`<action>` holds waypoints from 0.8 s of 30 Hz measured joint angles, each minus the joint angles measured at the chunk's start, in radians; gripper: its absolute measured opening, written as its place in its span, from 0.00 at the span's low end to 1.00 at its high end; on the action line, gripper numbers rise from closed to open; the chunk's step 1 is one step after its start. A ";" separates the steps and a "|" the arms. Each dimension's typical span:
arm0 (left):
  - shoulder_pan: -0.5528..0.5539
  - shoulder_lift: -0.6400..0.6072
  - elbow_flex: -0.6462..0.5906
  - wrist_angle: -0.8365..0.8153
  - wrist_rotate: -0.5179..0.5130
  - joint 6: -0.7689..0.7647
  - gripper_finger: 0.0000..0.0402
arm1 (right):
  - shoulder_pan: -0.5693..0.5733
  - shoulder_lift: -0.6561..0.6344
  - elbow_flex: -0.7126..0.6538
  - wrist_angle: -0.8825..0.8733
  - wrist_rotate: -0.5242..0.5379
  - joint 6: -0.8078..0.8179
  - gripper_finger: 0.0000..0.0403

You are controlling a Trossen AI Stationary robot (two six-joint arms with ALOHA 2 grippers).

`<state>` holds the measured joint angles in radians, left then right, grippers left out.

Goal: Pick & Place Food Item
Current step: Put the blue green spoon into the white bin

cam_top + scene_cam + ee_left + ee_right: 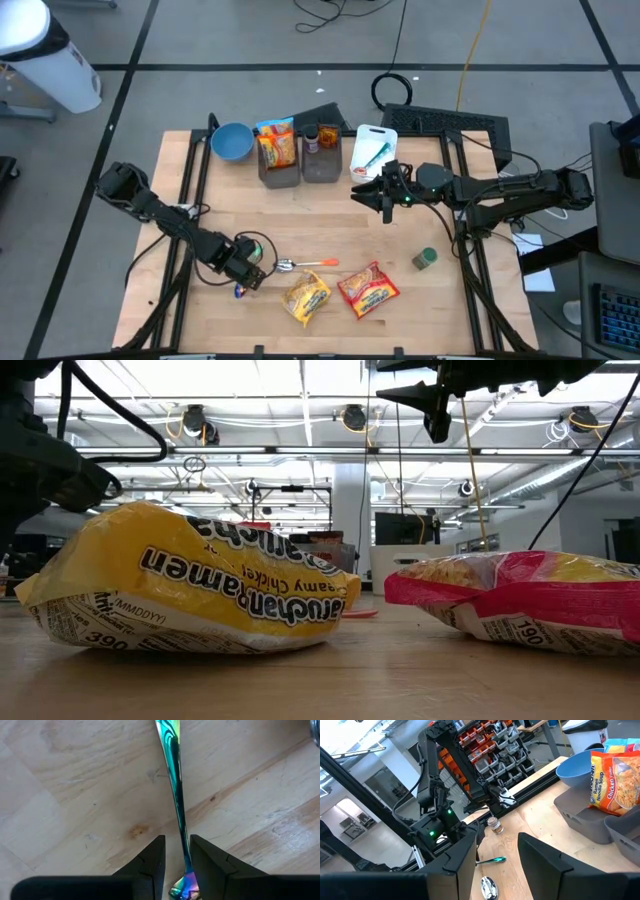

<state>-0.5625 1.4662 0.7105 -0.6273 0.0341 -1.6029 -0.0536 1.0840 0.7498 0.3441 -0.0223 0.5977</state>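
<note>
We see the left end effector low at the lower left of the desk, its fingers spread around the handle of an iridescent utensil, seemingly not yet pinching it. Just right of it in the high view lies an orange-handled spoon. The yellow ramen packet and the red ramen packet lie side by side at lower centre, flat on the wood. Our right end effector hovers released right of centre, just below the white bin.
</note>
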 joint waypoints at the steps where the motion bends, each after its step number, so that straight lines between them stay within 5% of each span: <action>1: 0.000 0.000 0.000 0.000 0.000 0.000 0.24 | 0.000 0.000 0.000 0.000 0.000 0.000 0.35; 24: 0.000 0.000 0.000 0.002 0.001 -0.002 0.24 | 0.000 0.000 0.000 0.000 0.000 -0.012 0.35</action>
<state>-0.5621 1.4666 0.7105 -0.6250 0.0348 -1.6047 -0.0534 1.0840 0.7498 0.3439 -0.0223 0.5861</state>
